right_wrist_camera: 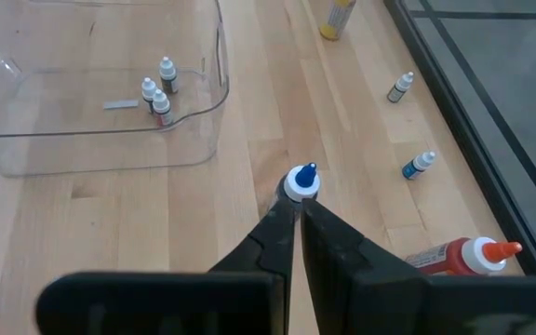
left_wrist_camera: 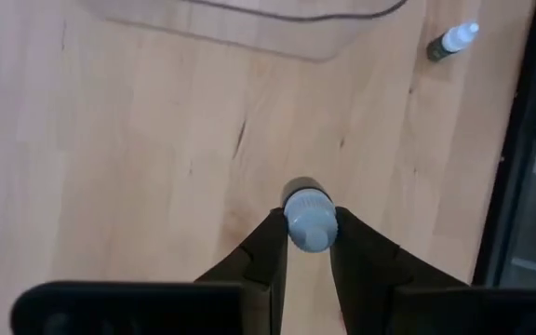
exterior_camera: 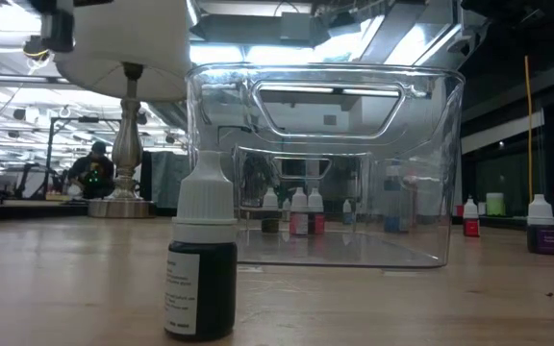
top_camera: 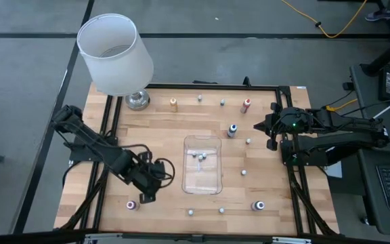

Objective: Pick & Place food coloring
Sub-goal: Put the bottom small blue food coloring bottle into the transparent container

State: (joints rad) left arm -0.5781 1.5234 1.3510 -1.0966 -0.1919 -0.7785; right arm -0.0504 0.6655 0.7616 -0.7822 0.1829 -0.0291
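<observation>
The food coloring is a set of tiny dropper bottles scattered over the wooden table. Three stand inside the clear tray (top_camera: 202, 164), also seen in the right wrist view (right_wrist_camera: 156, 91). My left gripper (top_camera: 145, 195) is near the table's near-left part, shut on a pale-capped bottle (left_wrist_camera: 308, 216). A purple bottle (top_camera: 131, 204) stands beside it. My right gripper (right_wrist_camera: 294, 207) hovers right of the tray, fingers shut. A blue-tipped bottle (right_wrist_camera: 302, 180) shows just past its tips; the high view puts this bottle (top_camera: 232, 129) apart from the gripper (top_camera: 257, 125). My left gripper pinches the small bottle between its two fingers at the pale cap (left_wrist_camera: 309, 223), one finger on each side. The fingers come from above, pointing down. The cap hides the dark body, but the bottle is lifted off the table.
A lamp with a white shade (top_camera: 116, 54) stands at the far-left corner. Orange (top_camera: 173, 103) and red (top_camera: 246, 105) bottles stand along the far edge, and more bottles (top_camera: 257, 205) near the near edge. One dark bottle (exterior_camera: 200, 279) fills the low view's foreground. A black frame (top_camera: 288, 163) borders the table.
</observation>
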